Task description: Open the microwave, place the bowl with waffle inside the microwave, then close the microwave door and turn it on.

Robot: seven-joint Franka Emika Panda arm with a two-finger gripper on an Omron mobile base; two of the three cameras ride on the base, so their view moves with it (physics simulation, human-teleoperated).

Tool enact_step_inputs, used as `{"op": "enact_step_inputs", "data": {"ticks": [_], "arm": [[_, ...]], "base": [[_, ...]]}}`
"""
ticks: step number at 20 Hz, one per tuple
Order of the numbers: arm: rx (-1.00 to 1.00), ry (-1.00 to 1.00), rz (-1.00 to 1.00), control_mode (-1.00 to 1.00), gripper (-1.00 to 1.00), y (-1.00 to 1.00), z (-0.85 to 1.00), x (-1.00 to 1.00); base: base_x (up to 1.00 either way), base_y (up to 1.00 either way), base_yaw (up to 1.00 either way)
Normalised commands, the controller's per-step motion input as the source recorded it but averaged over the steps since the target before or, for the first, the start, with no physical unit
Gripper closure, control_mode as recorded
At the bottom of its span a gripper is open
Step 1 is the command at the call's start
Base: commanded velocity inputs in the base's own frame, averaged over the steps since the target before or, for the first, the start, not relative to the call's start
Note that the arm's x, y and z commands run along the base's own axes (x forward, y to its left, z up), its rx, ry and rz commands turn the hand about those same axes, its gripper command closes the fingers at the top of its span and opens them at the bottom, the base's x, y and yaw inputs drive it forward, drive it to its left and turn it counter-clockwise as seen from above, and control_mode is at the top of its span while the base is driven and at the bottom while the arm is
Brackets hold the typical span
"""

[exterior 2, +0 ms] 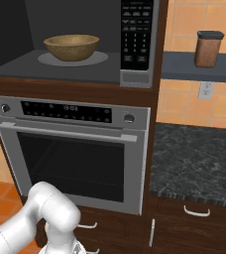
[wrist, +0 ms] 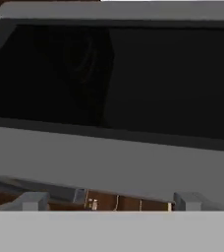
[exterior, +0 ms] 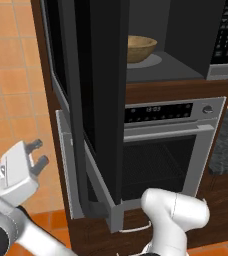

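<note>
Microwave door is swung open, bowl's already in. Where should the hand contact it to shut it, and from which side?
Push rather than grip: the microwave door stands swung wide open, edge-on to the left base view, and its handle is visible on the outer face. The open hand is on its outer left side, so press the glass face near the free edge, away from the hinge, probably easiest.

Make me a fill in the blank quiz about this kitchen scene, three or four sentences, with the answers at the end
1. The bowl sits inside the ____ on the turntable.
2. The microwave door stands ____.
3. The gripper is ____, holding nothing, to the left of the door.
4. The jar stands on a ____ to the right of the keypad.

Missing words: microwave; open; open; shelf
</note>
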Motion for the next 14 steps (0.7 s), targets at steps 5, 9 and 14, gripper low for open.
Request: {"op": "enact_step_inputs", "data": {"ticks": [5, 9, 14], "arm": [[0.0, 0.0, -0.1, -1.0, -1.0, -0.71, 0.22, -0.01], [0.0, 0.0, -0.04, -1.0, -1.0, -0.78, 0.19, -0.05], [0.0, 0.0, 0.0, -1.0, -1.0, -0.79, 0.18, -0.09]], "base": [[0.0, 0.0, 0.0], [0.0, 0.0, 0.0], [0.0, 0.0, 0.0]]}}
